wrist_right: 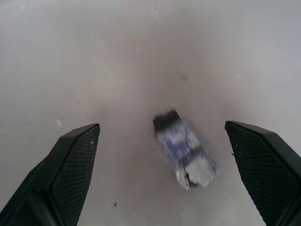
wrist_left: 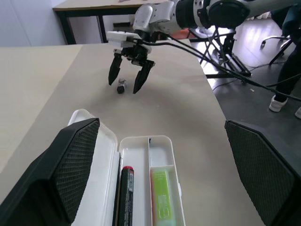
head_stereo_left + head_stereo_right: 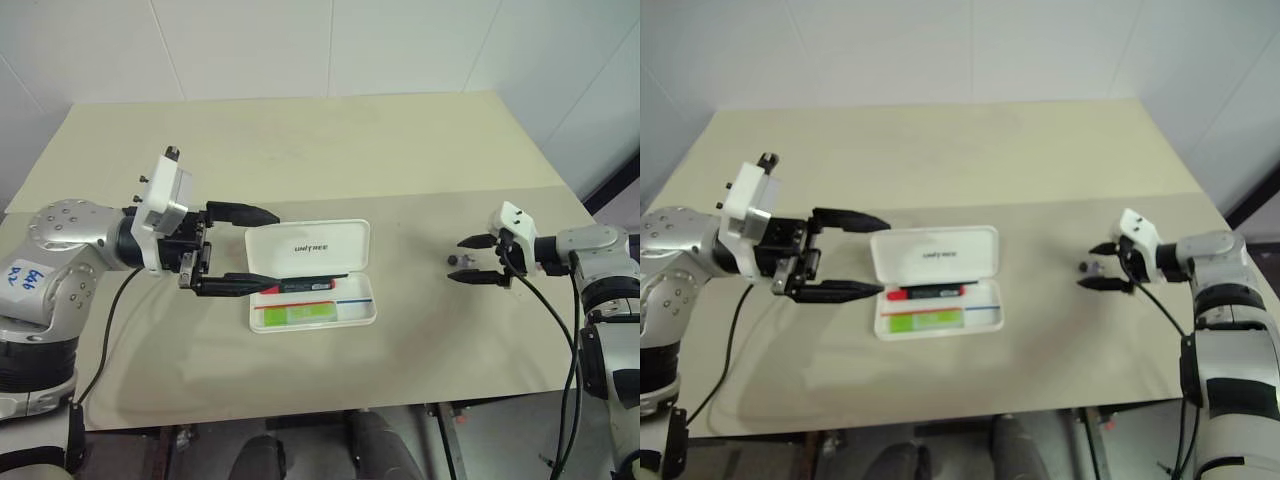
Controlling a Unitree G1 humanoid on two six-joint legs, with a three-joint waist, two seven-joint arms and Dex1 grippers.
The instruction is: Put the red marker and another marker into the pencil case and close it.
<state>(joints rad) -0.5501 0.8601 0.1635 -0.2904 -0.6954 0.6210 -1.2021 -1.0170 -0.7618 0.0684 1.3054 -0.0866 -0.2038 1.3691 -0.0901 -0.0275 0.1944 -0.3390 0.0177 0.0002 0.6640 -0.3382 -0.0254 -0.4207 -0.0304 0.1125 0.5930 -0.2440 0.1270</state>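
left end effector (image 3: 238, 249), fingers apart, hovers just beside the open pencil case (image 3: 345, 318).

Wide bare surface (image 3: 300, 150) beyond both pincers. Between left pincer (image 3: 245, 248) and right pincer (image 3: 468, 259): open pencil case (image 3: 312, 318), raised lid just ahead of left fingertips. Small dark-and-silver object (image 3: 453, 260) just ahead of right pincer's spread fingers. Bare stretch between case and that object.
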